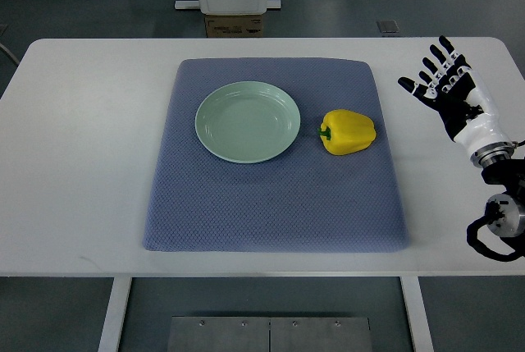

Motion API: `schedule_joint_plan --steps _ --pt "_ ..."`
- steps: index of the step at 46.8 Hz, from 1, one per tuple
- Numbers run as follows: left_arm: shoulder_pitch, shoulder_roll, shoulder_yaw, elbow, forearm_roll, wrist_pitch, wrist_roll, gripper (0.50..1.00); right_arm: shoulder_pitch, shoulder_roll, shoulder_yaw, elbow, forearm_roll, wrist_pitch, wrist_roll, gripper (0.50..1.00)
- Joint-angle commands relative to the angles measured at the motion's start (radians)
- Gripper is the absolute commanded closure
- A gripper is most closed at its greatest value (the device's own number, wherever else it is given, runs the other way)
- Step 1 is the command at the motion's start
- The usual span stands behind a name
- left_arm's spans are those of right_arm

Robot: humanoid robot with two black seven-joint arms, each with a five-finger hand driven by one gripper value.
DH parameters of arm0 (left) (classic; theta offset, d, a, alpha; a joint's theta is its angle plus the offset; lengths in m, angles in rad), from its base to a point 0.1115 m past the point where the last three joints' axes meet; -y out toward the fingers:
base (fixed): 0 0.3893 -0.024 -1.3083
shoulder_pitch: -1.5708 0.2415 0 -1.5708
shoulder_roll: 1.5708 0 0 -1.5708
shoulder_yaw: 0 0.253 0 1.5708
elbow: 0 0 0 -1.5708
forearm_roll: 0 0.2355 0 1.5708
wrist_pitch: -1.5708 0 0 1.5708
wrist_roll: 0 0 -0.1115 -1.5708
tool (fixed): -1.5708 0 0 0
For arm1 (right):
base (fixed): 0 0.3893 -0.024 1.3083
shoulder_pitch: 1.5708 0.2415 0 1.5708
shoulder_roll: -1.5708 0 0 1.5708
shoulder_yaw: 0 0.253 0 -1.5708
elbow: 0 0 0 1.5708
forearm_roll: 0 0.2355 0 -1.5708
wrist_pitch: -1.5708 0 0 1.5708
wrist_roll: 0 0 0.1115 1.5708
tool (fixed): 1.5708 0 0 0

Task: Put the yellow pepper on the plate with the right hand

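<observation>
The right hand (447,89) — black fingers, white wrist — hovers over the white table (82,163) at its right side, fingers spread wide and holding nothing. To the hand's left, well apart from it, the glossy yellow bell pepper (349,131) lies on its side on the blue-grey quilted fabric mat (271,204), green stem pointing away from the hand. Farther left of the hand, just beyond the pepper — near but not touching — sits the round pale green ceramic plate (246,121).
</observation>
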Motion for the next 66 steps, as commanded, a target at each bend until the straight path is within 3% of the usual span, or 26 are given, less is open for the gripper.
schedule_joint_plan --steps 1,53,66 --pt "0.000 0.000 0.001 0.000 0.000 0.000 0.000 0.500 0.002 0.000 0.000 -0.002 0.000 0.000 0.000 0.500" --pt "0.000 0.000 0.001 0.000 0.000 0.000 0.000 0.500 0.018 -0.050 -0.014 0.011 -0.002 0.000 -0.032 0.502" --pt "0.000 0.000 0.001 0.000 -0.001 0.000 0.000 0.500 0.180 -0.100 -0.236 0.021 -0.060 -0.019 -0.038 0.521"
